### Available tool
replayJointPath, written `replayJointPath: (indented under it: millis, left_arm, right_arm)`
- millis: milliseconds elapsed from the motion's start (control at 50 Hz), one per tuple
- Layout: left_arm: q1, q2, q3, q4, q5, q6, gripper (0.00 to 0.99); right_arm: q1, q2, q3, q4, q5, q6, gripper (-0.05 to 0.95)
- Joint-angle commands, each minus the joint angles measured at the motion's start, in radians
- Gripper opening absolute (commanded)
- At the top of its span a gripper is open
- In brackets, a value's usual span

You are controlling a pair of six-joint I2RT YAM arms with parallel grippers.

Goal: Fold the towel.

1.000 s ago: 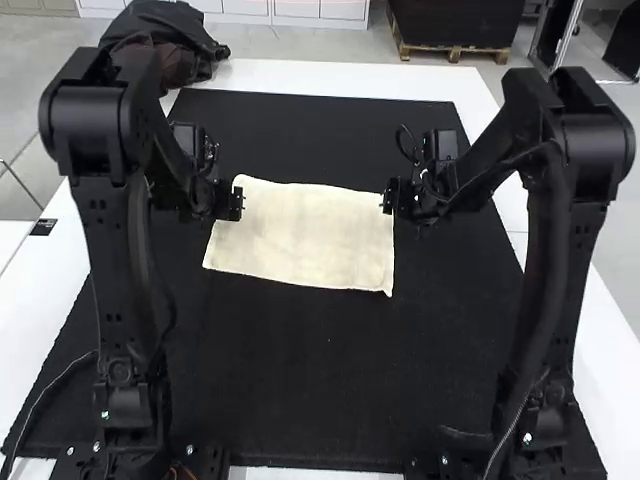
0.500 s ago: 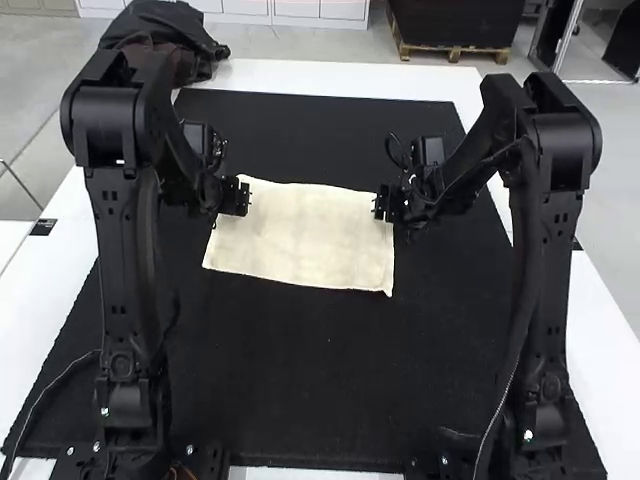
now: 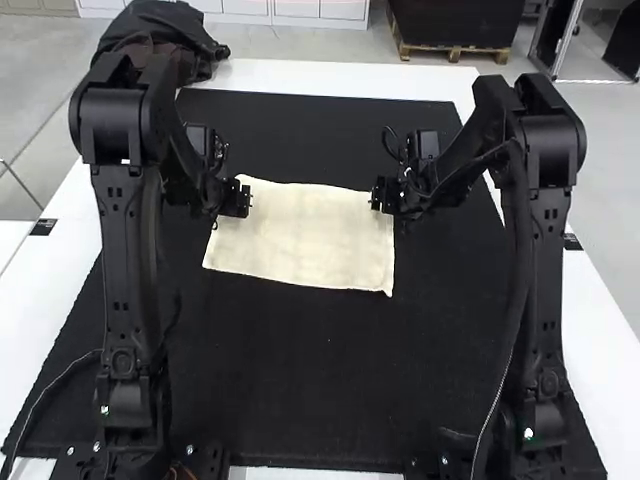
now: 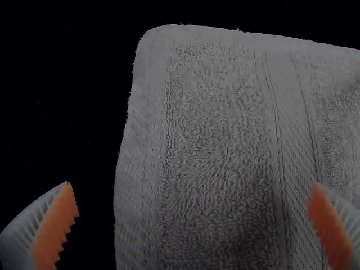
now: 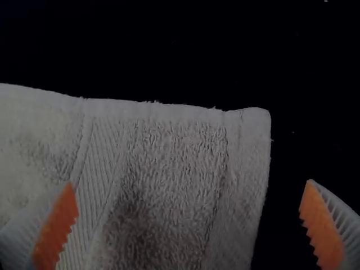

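Black mat (image 3: 310, 390) bears the flat towel (image 3: 305, 240) at twelve o'clock, and my left claw (image 4: 192, 184) and right claw (image 5: 190, 182), both spread, have edged inward by its eleven and one o'clock corners, likely readying a fold.

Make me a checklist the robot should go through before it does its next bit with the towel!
1. Towel spread out on the black mat: ok.
2. Left gripper open, near the towel's far left corner: ok.
3. Right gripper open, near the far right corner: ok.
4. Towel held by both grippers: not ok, neither has pinched it.
5. Fingers low enough to pinch the cloth: cannot tell, the gap below them isn't clear.
6. Towel folded: not ok, it lies spread.
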Motion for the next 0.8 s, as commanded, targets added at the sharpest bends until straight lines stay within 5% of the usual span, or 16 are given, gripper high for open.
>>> replayJointPath:
  millis: [0, 640, 720, 780]
  left_arm:
    - [0.020, 0.010, 0.032, -0.010, 0.009, 0.011, 0.957]
    - [0.025, 0.067, 0.026, 0.004, 0.009, 0.023, 0.910]
    - [0.030, 0.085, 0.026, 0.014, 0.009, 0.043, 0.748]
    - [0.030, 0.102, 0.026, 0.027, 0.012, 0.045, 0.287]
  right_arm:
    - [0.040, 0.007, 0.020, -0.019, 0.019, -0.032, 0.91]
    - [0.072, 0.039, 0.013, -0.033, 0.033, -0.072, 0.90]
    - [0.072, 0.055, 0.013, -0.031, 0.032, -0.067, 0.66]
    - [0.071, 0.059, 0.000, -0.017, 0.021, -0.072, -0.01]
